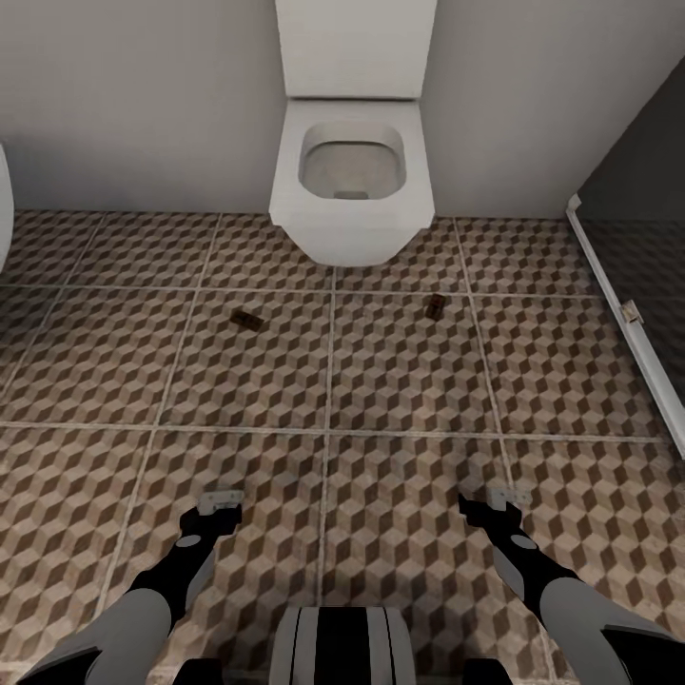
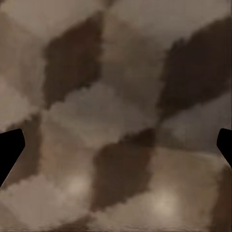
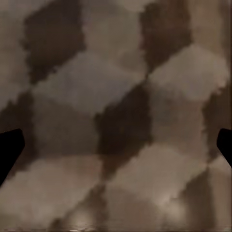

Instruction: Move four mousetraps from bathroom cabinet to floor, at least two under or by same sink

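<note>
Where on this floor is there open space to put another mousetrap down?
The tiles between the left gripper and right gripper are bare, as is the stretch from there up to the two mousetraps. It gets tighter near the toilet, where both traps lie.

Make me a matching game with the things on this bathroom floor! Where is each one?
Things:
1. toilet
2. left mousetrap
3. right mousetrap
4. left end effector

Places:
A. lying on the tiles, in front of the toilet's right side
B. against the back wall
C. low in the head view, over the tiles near the robot
D. lying on the tiles, in front of the toilet's left side

Pairs: 1-B, 2-D, 3-A, 4-C
</note>
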